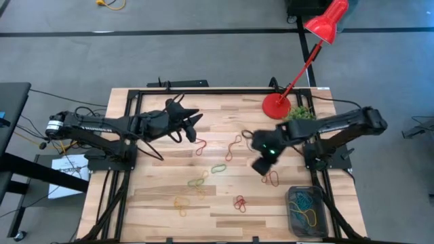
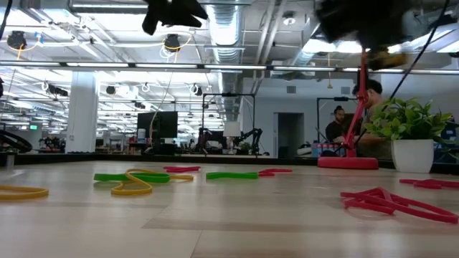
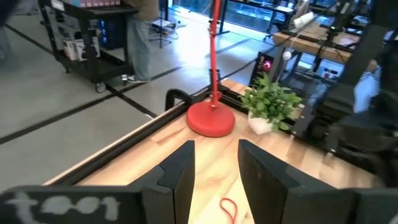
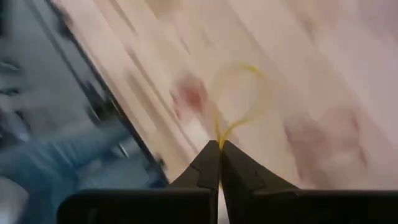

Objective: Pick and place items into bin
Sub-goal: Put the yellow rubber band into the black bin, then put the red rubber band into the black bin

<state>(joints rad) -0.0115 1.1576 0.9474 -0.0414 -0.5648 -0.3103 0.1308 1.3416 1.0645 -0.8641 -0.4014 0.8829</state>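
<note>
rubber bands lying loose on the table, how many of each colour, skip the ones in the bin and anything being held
red rubber bands: 4
green rubber bands: 2
yellow rubber bands: 2
total: 8

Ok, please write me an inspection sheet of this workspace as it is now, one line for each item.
Surface: wooden table, black frame.
Job's things: loose bands in red, green and yellow on the table; bin at the right front corner, bands inside.
Clutter: red lamp, potted plant at the back.
Grippers: left pincer open, empty, raised at the back left; right pincer shut on yellow band, mid-table.
Cables: black ones at the left arm's base.
Surroundings: open hall, person seated far behind.
</note>
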